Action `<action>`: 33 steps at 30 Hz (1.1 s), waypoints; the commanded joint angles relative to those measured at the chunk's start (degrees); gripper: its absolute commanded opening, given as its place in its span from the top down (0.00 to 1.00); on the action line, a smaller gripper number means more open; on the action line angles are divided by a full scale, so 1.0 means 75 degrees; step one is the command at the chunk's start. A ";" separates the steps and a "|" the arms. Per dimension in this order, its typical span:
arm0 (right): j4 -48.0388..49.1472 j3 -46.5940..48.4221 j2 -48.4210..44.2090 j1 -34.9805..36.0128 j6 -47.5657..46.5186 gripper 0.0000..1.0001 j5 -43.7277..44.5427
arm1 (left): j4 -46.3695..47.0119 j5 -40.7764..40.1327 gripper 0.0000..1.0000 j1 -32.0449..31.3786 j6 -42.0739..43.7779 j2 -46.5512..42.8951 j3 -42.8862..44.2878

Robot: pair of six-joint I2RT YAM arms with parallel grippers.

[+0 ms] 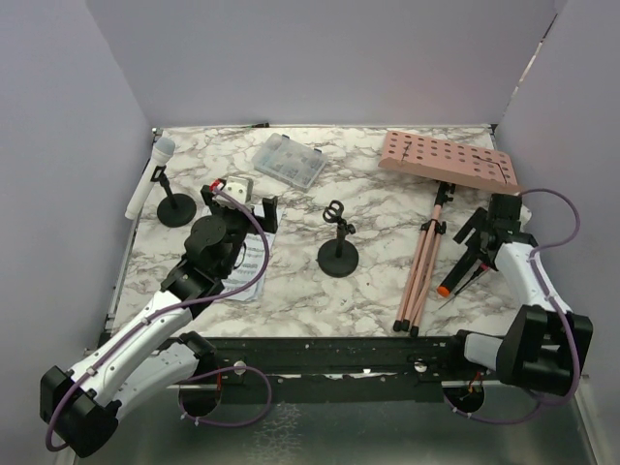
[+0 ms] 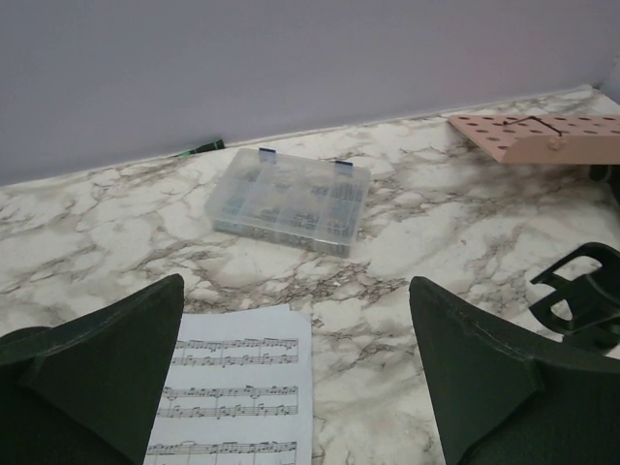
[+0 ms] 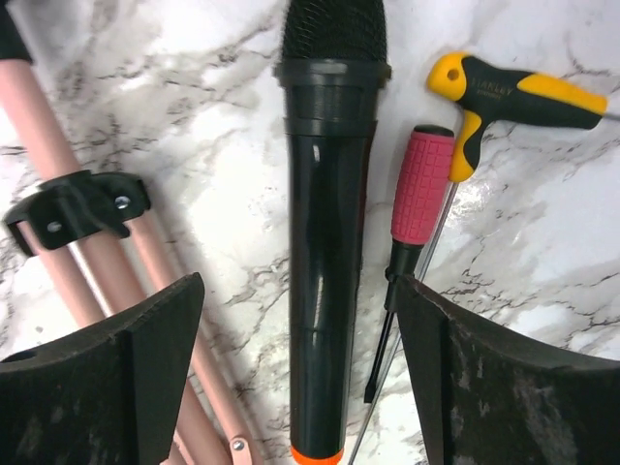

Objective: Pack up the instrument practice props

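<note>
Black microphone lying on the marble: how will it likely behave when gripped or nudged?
The black microphone has a round, glossy barrel, so it will probably roll if nudged sideways and may slip in a light grip. It looks rigid. The pink-handled screwdriver alongside might stop a roll.

I'm in a robot lab cell, no question. Plain lavender walls (image 1: 320,58) box me in at 9, 12 and 3 o'clock, more a screened booth than a room. Below me is a marble-patterned tabletop (image 1: 291,291), and at 6 o'clock a black mounting rail (image 1: 329,354) carries both my arms, left arm (image 1: 131,351) and right arm (image 1: 523,266), with purple cables (image 1: 263,237) looping off them. A clear parts box (image 1: 289,161) sits at 12 o'clock. A pink-handled screwdriver (image 3: 421,184) and a yellow-and-black hand tool (image 3: 513,92) lie at 4 o'clock. At 1 o'clock is a pink perforated board (image 1: 446,160): a mixed lot of props on a test bench.
</note>
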 commanded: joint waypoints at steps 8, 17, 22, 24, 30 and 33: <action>0.1085 -0.0279 -0.2213 -0.0043 -0.1265 0.03 -0.1513 | -0.0506 0.3448 0.01 0.0006 -0.0413 0.0059 0.0236; 0.2848 -0.0929 -0.3464 -0.0042 -0.2670 0.00 -0.5878 | -0.0040 0.3892 0.01 -0.0044 -0.1271 0.0835 0.0340; 0.4214 -0.1393 -0.3523 0.0463 -0.2207 0.00 -0.7085 | 0.0056 0.3082 0.01 -0.0041 -0.1751 0.1206 0.0368; 0.4307 -0.1384 -0.3279 0.0911 -0.2339 0.01 -0.7039 | 0.0046 0.2654 0.01 -0.0041 -0.1936 0.1314 0.0340; 0.5052 -0.1308 -0.2477 0.3085 -0.2647 0.01 -0.6115 | -0.0271 0.1552 0.01 -0.0041 -0.2403 0.1493 0.0306; 0.5526 -0.1181 -0.2115 0.3797 -0.2650 0.01 -0.5899 | -0.0519 0.1163 0.01 -0.0041 -0.2532 0.1533 0.0321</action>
